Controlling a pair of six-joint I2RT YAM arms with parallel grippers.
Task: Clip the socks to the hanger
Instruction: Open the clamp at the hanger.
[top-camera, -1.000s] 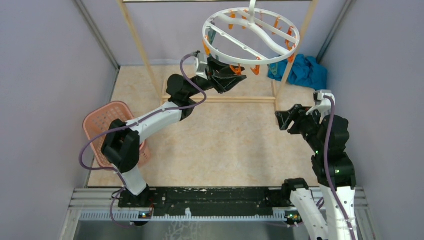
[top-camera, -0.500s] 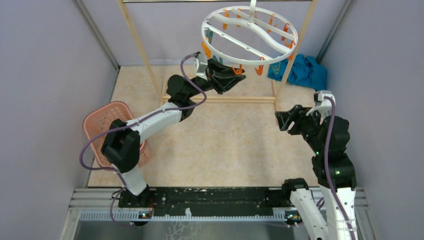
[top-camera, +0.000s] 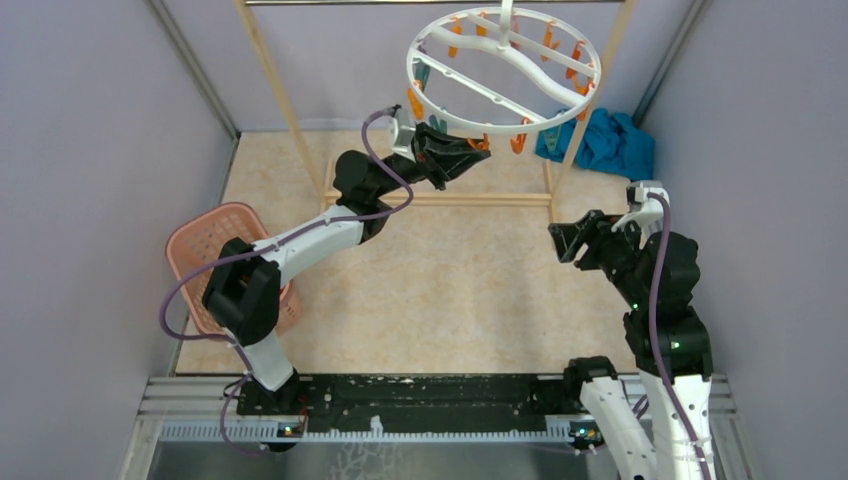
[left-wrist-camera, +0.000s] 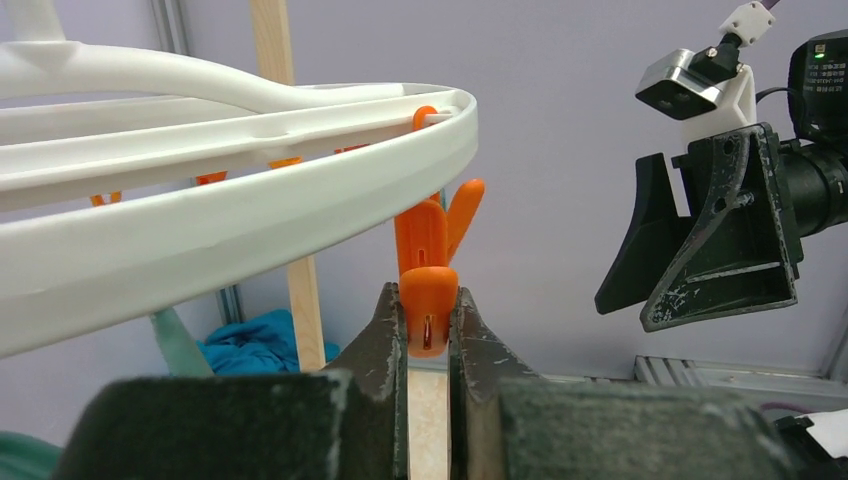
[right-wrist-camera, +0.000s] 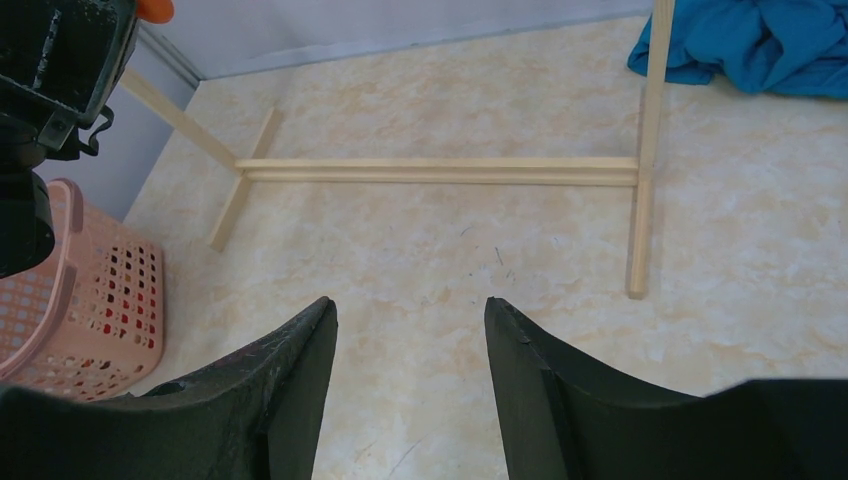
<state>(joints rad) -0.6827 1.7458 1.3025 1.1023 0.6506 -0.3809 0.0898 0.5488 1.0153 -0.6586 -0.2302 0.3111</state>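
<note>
Pinching a clip (left-wrist-camera: 425, 255) on the hanger (left-wrist-camera: 300, 200), left gripper (left-wrist-camera: 428, 325); right gripper (right-wrist-camera: 410, 345) wide, empty.
Hanger hangs loose, so any shove and the clip probably slips out.

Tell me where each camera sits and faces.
Top external: above, behind the bases, looking down at the table; both arms, left hand at the round white plastic hanger.
Left wrist: looks roughly level past its own hand, shut on an orange plastic clip; right hand beyond.
Right wrist: looks down past its open hand at the pale wooden rack frame, pink plastic basket.
Shared: all three show the crumpled teal-blue cloth.
</note>
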